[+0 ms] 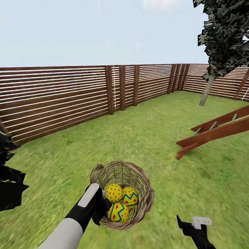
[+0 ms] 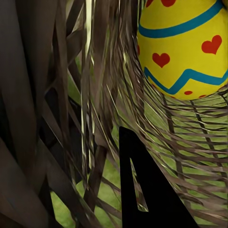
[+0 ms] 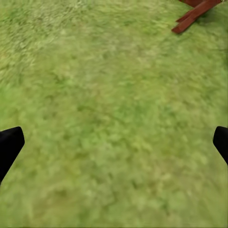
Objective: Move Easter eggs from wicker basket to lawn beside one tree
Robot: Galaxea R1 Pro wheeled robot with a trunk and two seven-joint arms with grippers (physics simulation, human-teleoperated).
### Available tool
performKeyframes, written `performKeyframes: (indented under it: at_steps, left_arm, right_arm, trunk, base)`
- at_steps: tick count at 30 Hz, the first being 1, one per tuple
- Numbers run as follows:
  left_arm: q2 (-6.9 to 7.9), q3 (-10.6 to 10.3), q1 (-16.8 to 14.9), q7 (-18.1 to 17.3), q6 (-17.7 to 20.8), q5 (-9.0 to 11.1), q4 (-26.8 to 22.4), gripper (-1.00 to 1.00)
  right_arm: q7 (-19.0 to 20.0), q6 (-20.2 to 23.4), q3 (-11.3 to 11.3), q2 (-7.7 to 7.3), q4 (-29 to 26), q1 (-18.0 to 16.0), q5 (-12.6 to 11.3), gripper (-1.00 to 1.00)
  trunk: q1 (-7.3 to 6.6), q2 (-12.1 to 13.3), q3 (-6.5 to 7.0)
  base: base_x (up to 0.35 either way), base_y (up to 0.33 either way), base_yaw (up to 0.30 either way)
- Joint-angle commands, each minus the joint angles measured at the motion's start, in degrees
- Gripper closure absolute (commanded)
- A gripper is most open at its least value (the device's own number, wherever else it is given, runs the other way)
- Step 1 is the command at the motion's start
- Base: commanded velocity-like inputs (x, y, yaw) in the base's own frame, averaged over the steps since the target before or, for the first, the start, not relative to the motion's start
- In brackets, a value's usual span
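Note:
The wicker basket [image 1: 142, 180] hangs from my left gripper above the lawn [image 1: 155, 131] right in front of me, with the three Easter eggs [image 1: 118, 211] packed together inside. My left gripper [image 1: 101, 207] is at the basket's near-left wall, shut on the weave. In the left wrist view, one black finger [image 2: 147, 190] is inside the basket wall [image 2: 71, 118], and a yellow egg [image 2: 185, 52] with hearts and blue zigzags sits close by. My right gripper [image 1: 193, 224] hovers open over bare grass to the basket's right, its fingertips [image 3: 9, 142] spread wide apart. A tree [image 1: 206, 90] with a pale trunk stands at the far right.
A brown slatted fence [image 1: 69, 97] bounds the grass at the back and left. Slanted wooden beams [image 1: 214, 133] lie on the right between me and the tree. Dark blocky foliage [image 1: 8, 180] juts in at the left edge.

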Motion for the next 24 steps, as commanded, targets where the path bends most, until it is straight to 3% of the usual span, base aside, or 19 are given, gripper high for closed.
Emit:
performKeyframes:
  at_steps: [1,24]
  left_arm:
    - [0.0,-0.07,-0.06,0.34,0.19,0.25,-0.04,1.0]
    - [0.0,-0.11,-0.06,-0.26,0.0,0.14,0.45,1.0]
  right_arm:
    - [0.41,-0.17,-0.24,0.04,0.05,-0.05,0.27,-1.0]
    - [0.41,-0.17,-0.17,0.04,0.25,-0.05,0.31,-1.0]
  trunk:
    - [0.07,-0.12,-0.12]
    - [0.07,-0.12,-0.12]
  base:
    - [0.335,0.0,0.0]
    - [0.327,0.0,0.0]
